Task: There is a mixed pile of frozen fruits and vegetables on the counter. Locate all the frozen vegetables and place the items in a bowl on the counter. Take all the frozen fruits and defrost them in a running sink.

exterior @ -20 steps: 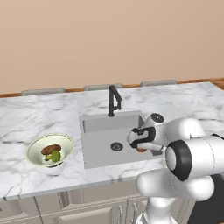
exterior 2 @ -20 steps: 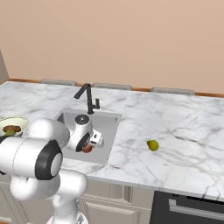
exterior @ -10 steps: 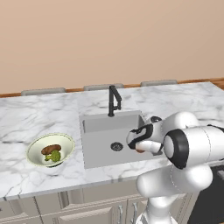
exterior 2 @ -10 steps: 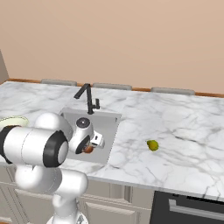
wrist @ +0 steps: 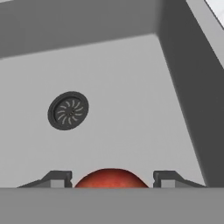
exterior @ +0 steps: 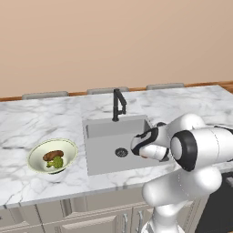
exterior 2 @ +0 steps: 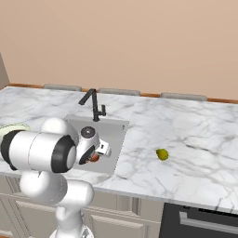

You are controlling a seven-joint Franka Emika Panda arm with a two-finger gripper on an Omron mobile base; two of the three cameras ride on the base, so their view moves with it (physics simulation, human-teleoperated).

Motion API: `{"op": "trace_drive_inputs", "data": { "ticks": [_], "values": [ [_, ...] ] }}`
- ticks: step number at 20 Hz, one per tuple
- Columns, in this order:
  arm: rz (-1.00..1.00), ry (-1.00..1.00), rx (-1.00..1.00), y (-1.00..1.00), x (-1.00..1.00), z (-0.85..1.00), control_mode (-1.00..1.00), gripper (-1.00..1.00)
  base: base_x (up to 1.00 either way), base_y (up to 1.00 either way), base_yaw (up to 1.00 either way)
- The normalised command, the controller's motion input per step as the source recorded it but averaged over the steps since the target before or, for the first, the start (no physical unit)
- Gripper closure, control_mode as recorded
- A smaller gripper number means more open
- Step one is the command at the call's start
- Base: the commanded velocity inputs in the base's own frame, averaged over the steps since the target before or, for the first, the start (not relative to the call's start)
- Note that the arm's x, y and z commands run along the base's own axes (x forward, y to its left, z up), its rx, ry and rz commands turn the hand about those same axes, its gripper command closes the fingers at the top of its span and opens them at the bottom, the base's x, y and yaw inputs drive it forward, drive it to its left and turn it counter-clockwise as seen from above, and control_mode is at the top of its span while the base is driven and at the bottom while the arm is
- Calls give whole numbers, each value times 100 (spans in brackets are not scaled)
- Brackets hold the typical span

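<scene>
My gripper (exterior: 144, 154) hangs inside the grey sink (exterior: 102, 152), shut on the small red apple (exterior: 145, 156). In the hand view the apple (wrist: 111, 178) sits between the two fingertips (wrist: 57, 178), above the basin floor (wrist: 131, 87), with the round dark drain (wrist: 68, 110) ahead to the left. The yellow-green pear-like fruit (exterior 2: 161, 154) lies alone on the marble counter (exterior 2: 195, 125), right of the sink (exterior 2: 114, 128). The pale bowl (exterior: 66, 146) stands left of the sink and holds the brown potato-like lump (exterior: 53, 155) and the green broccoli floret (exterior: 55, 163).
The slim black faucet (exterior: 118, 103) rises at the sink's back rim, behind the gripper. The sink's right wall (wrist: 183, 87) stands close beside the hand. A dark oven front (exterior 2: 200, 225) sits below the counter at the right.
The hand with the apple has sunk slightly lower into the basin, and the arm's upper links have swung a little. The pear and the bowl lie as before.
</scene>
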Motion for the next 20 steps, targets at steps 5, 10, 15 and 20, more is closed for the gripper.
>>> {"op": "trace_drive_inputs", "data": {
  "ticks": [5,10,15,20],
  "values": [
    [0,-5,0,0,0,-7,-100,100,0,0,0],
    [0,0,0,1,0,0,-100,-100,0,0,0],
    [0,0,0,0,0,0,-100,-100,0,0,0],
    [0,-1,0,0,0,0,-100,-100,0,0,0]
  ]
}}
